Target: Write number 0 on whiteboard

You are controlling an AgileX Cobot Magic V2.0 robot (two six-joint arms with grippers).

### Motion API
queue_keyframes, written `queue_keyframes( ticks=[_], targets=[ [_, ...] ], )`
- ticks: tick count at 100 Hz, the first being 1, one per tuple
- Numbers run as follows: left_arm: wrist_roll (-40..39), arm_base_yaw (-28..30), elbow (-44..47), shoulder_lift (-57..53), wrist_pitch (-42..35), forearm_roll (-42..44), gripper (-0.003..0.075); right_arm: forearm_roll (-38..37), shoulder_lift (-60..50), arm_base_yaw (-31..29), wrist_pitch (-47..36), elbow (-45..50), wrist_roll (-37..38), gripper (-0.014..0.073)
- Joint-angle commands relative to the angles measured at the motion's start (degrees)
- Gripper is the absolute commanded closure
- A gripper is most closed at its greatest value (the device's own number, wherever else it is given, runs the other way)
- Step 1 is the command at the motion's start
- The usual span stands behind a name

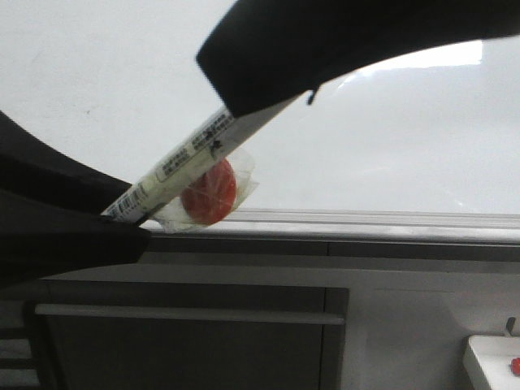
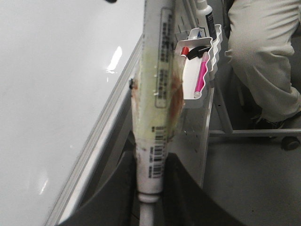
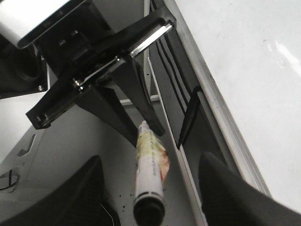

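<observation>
Left claw [image 3: 141,127]: black angular fingers, steel rail (visible screws).

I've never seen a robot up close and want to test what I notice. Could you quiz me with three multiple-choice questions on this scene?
1. Where is the white labelled marker pen?
A. Flat on the grey metal ledge
B. Held slanting in front of the glossy white whiteboard
C. On the floor

2. What colour is the round disc in clear wrap against the pen?
A. Red
B. Blue
C. Green

3. What is the left tool doing?
A. Wide open and empty
B. Closed on a cloth
C. Closed on the pen

Answers:
1 B: the front view shows the pen angled before the board, above the ledge.
2 A: the disc is plainly red through the wrap.
3 C: the left wrist view shows the dark fingers on both sides of the pen's barcoded end.
</observation>
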Motion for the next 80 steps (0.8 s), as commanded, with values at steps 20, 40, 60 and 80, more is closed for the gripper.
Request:
queue_keyframes(
  ticks=[20,40,60,80],
  targets=[
    [-0.3,-0.5,-1.6,-0.9,-3.3,-1.7,0.0741,1.7,3.2,0.1,1.5,-4.0,-0.9,0.0195],
    [-0.3,-0.5,-1.6,-0.9,-3.4,-1.7,0.0741,0.6,3.3,0.0,2.7,-4.0,-0.9,0.0333],
    [-0.3,-0.5,-1.6,-0.9,-3.5,-1.9,0.0741,-1.0,3.3,0.0,3.4,-4.0,-0.7,0.0666],
    [-0.9,-0.5,-1.6,-0.9,-4.1,-4.1,0.0569,-1.0,3.3,-0.1,3.1,-4.0,-0.7,0.0666]
  ],
)
